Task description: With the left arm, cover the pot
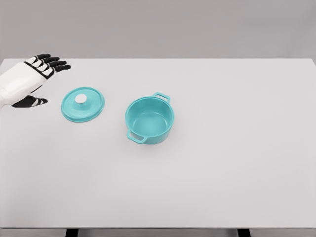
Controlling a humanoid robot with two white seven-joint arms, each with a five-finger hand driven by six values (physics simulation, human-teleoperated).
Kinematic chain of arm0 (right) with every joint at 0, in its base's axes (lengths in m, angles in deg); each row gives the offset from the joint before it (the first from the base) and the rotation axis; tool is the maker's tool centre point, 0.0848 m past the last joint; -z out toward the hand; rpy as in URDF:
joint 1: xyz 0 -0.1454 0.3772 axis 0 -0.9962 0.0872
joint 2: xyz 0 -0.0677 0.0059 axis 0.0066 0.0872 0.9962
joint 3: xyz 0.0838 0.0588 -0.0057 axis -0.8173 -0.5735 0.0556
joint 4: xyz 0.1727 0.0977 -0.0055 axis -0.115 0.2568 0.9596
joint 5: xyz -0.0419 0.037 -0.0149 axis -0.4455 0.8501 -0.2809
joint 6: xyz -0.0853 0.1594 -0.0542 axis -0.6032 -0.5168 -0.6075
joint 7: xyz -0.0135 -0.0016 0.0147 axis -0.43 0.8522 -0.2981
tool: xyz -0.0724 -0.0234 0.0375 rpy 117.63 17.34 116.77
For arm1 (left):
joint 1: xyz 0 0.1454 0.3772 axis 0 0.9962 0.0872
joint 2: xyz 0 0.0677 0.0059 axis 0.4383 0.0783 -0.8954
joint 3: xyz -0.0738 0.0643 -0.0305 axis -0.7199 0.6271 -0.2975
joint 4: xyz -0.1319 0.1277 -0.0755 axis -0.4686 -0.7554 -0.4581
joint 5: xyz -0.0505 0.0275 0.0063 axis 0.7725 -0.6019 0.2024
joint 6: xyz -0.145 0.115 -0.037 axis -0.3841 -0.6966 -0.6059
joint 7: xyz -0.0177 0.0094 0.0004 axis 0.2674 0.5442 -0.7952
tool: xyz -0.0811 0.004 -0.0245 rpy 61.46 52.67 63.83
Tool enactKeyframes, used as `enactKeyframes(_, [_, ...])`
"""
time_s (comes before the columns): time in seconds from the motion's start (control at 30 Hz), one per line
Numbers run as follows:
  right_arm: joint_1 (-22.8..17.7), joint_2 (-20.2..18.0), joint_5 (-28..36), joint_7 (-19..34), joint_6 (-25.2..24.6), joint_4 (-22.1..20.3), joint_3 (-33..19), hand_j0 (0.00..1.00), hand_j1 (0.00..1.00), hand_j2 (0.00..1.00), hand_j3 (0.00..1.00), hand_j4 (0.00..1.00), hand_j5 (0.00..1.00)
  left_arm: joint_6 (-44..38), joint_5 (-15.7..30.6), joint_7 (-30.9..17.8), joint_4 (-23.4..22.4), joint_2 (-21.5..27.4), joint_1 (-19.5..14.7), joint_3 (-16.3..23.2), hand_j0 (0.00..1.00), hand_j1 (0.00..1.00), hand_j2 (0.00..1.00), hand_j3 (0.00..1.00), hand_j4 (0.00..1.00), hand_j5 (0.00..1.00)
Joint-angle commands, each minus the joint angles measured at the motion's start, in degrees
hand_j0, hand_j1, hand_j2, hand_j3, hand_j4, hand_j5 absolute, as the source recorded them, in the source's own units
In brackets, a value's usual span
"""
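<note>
Nearest the camera is bare white table (197,197), and farther in, close to the middle of the view, stands the teal pot (149,120), upright, open and with nothing inside that shows. It has 2 loop handles, 1 pointing toward 1 o'clock and 1 toward 7 o'clock. At about 9 o'clock from the pot, near it but not touching, the matching teal lid (83,104) lies flat on the table with its white knob (80,99) facing up.

Farther out along that same 9 o'clock line, the left hand (29,79) comes in from the left edge. Its dark fingers (53,62) are spread and relaxed, pointing toward 3 o'clock, and the thumb (30,102) hangs apart below them; it grips nothing. A clear gap of table separates it from the lid. No right arm appears in the view.

Judging by this layout, the job is at its very first step, the reach for the lid, with the pot not yet covered. What the next move seems to call for is bringing the hand over the lid from 9 o'clock, lowering it, and closing fingers and thumb on the small knob. That knob is a small target for a 5-finger hand, so centring over it matters; after that the lid needs lifting, carrying toward 3 o'clock and setting level on the rim
</note>
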Motion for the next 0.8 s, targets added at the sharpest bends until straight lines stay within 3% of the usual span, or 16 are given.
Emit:
enactKeyframes(0.0, [0.0, 0.0, 0.0, 0.0, 0.0, 0.0, 0.0, 1.0, 1.0, 1.0, 1.0, 1.0, 1.0, -0.1, 0.4, 0.0, -0.6, 0.1, 0.0, -0.2, 1.0, 1.0, 1.0, 1.0, 1.0, 1.0])
enactKeyframes(0.17, [0.0, 0.0, 0.0, 0.0, 0.0, 0.0, 0.0, 1.0, 1.0, 1.0, 1.0, 1.0, 1.0, -0.1, 0.5, 0.0, -1.3, 0.0, -0.1, -0.2, 1.0, 1.0, 1.0, 1.0, 1.0, 1.0])
enactKeyframes(0.23, [0.0, 0.0, 0.0, 0.0, 0.0, 0.0, 0.0, 1.0, 1.0, 1.0, 1.0, 1.0, 1.0, -0.1, 3.9, -0.2, -1.6, 0.1, 0.2, 0.5, 1.0, 1.0, 1.0, 1.0, 1.0, 1.0])
enactKeyframes(0.3, [0.0, 0.0, 0.0, 0.0, 0.0, 0.0, 0.0, 1.0, 1.0, 1.0, 1.0, 1.0, 1.0, -0.1, 4.4, -5.3, -3.1, 0.1, 0.0, 0.6, 1.0, 1.0, 1.0, 1.0, 1.0, 1.0])
enactKeyframes(0.33, [0.0, 0.0, 0.0, 0.0, 0.0, 0.0, 0.0, 1.0, 1.0, 1.0, 1.0, 1.0, 1.0, -0.1, 4.6, -12.7, -3.3, 0.0, -0.5, 0.6, 1.0, 1.0, 1.0, 1.0, 1.0, 1.0])
enactKeyframes(0.37, [0.0, 0.0, 0.0, 0.0, 0.0, 0.0, 0.0, 1.0, 1.0, 1.0, 1.0, 1.0, 1.0, -0.1, 4.8, -18.9, -4.2, -0.5, -2.8, 0.6, 1.0, 1.0, 1.0, 1.0, 1.0, 1.0])
enactKeyframes(0.4, [0.0, 0.0, 0.0, 0.0, 0.0, 0.0, 0.0, 1.0, 1.0, 1.0, 1.0, 1.0, 1.0, -0.1, 5.1, -21.8, -6.6, -0.9, -4.9, 1.4, 1.0, 1.0, 1.0, 1.0, 1.0, 1.0])
enactKeyframes(0.47, [0.0, 0.0, 0.0, 0.0, 0.0, 0.0, 0.0, 1.0, 1.0, 1.0, 1.0, 1.0, 1.0, -0.1, 5.3, -22.4, -15.2, -2.8, -13.1, 9.1, 1.0, 1.0, 1.0, 1.0, 1.0, 1.0])
enactKeyframes(0.5, [0.0, 0.0, 0.0, 0.0, 0.0, 0.0, 0.0, 1.0, 1.0, 1.0, 1.0, 1.0, 1.0, -0.1, 7.1, -22.4, -16.7, -2.7, -14.9, 11.5, 0.89, 0.89, 0.89, 0.89, 0.89, 0.89])
enactKeyframes(0.57, [0.0, 0.0, 0.0, 0.0, 0.0, 0.0, 0.0, 1.0, 1.0, 1.0, 1.0, 1.0, 1.0, -0.1, 8.4, -22.5, -17.8, -2.8, -16.0, 13.6, 0.76, 0.76, 0.76, 0.76, 0.76, 0.76])
enactKeyframes(0.77, [0.0, 0.0, 0.0, 0.0, 0.0, 0.0, 0.0, 1.0, 1.0, 1.0, 1.0, 1.0, 1.0, -0.1, 8.9, -22.4, -22.2, -4.9, -19.5, 15.4, 0.74, 0.74, 0.74, 0.74, 0.74, 0.74])
